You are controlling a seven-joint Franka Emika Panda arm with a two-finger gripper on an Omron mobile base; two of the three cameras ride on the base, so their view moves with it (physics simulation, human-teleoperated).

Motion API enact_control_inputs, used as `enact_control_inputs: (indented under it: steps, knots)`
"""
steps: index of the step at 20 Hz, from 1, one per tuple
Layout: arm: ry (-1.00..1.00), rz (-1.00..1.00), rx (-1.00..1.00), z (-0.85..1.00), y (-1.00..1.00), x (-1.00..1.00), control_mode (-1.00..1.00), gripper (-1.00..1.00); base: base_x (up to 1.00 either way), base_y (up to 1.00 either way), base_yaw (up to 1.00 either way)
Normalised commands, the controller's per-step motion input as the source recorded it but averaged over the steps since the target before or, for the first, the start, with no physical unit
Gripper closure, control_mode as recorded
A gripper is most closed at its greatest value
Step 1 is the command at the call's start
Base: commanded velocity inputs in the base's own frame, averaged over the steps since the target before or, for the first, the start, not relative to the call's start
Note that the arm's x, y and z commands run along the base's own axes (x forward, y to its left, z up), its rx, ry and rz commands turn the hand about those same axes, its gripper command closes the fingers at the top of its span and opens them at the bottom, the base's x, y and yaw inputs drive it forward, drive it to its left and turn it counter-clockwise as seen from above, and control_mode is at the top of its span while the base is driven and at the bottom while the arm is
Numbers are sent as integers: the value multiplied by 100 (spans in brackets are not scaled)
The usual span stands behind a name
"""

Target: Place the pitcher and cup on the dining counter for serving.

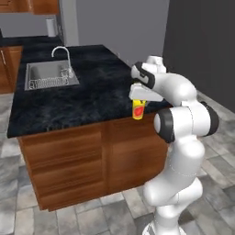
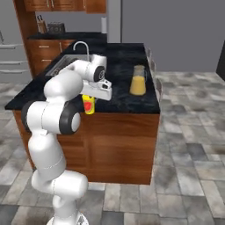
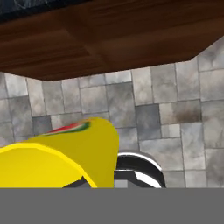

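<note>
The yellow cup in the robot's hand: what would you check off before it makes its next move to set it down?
1. Grip on the cup: ok. The gripper is shut on it, and the cup hangs upright below the hand.
2. Cup over the dining counter: not ok. It hangs at the near edge, in front of the wooden cabinet face; the hand view looks past it to floor tiles.
3. Cup above the counter top: cannot tell; it looks about level with the edge.
4. Landing spot: ok. Bare stone lies near that edge.
5. Pitcher: ok. It stands upright on the counter, apart from the cup.
6. Sink: ok, far from the hand.
</note>
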Motion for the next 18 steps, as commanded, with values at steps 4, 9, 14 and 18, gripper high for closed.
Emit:
enact_control_inputs:
  steps: [4,9,14,18]
  knots:
    - [0,0,0,0,0,0,100,100,34,-100,33]
    - [0,0,0,0,0,0,100,100,42,-100,40]
    - [0,0,0,0,0,0,100,100,41,-100,47]
    - [0,0,0,0,0,0,100,100,43,-100,51]
